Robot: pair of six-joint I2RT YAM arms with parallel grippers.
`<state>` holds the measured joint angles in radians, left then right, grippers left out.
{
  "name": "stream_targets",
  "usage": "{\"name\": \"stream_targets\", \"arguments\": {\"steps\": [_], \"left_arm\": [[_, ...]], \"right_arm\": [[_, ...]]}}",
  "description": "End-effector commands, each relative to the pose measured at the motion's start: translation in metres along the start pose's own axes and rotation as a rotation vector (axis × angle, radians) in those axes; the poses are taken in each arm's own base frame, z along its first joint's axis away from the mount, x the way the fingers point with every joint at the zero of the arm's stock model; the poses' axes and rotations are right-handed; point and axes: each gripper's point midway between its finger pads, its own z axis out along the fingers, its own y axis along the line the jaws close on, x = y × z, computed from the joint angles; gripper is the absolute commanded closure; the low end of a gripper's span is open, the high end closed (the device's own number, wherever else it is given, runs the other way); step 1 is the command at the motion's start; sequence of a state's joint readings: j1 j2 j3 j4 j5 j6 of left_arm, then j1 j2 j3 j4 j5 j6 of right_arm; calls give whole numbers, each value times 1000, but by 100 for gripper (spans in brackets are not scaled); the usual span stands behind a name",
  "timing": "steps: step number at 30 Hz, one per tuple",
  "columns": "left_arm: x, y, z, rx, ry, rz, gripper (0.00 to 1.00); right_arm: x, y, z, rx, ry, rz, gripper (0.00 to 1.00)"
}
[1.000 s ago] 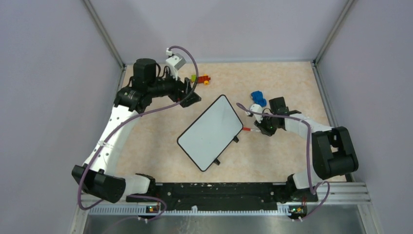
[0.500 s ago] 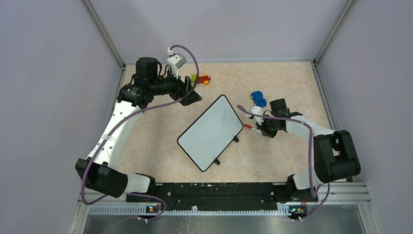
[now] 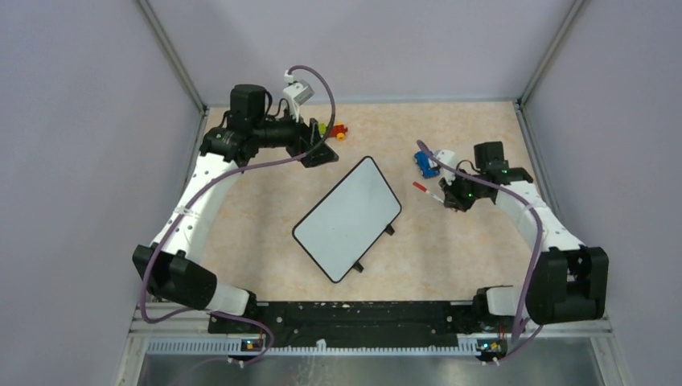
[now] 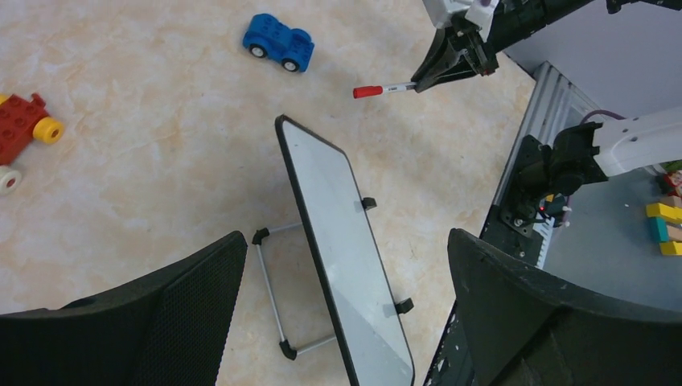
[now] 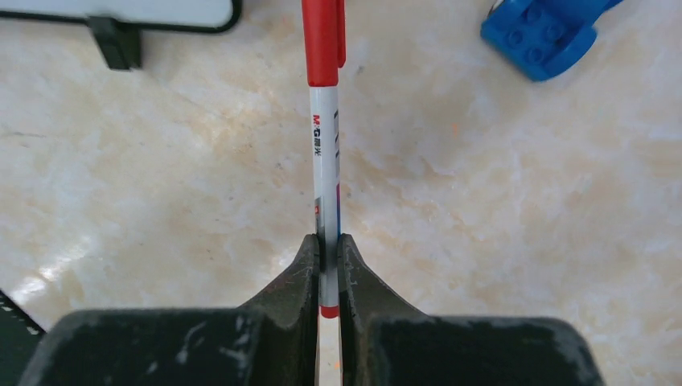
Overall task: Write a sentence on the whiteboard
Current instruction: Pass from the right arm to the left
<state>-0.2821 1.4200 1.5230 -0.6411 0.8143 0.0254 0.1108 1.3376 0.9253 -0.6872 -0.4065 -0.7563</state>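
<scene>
Tabletop (image 3: 257,233) bears one whiteboard (image 3: 347,219); right end effector (image 5: 328,243) pinches one marker (image 5: 324,145), left end effector (image 3: 316,153) gapes

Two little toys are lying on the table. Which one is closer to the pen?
The blue car, right beside the pen held in the right tool. The red and yellow toy lies much farther to the left.

Bright, even light throws only soft shadows, with faint sheen on the tabletop (image 5: 121,241); focus is sharp.
</scene>
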Motion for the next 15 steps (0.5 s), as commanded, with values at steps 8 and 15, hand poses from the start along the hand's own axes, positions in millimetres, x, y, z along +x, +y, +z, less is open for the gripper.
{"name": "stream_targets", "arguments": {"steps": [8,15], "left_arm": [[-1,-46,23,278,42,-22,2],[23,-71,49,382,137,-138,10]], "right_arm": [[-105,75,-89,-230,-367,-6,100],[-136,99,-110,-221,-407,-61,100]]}}
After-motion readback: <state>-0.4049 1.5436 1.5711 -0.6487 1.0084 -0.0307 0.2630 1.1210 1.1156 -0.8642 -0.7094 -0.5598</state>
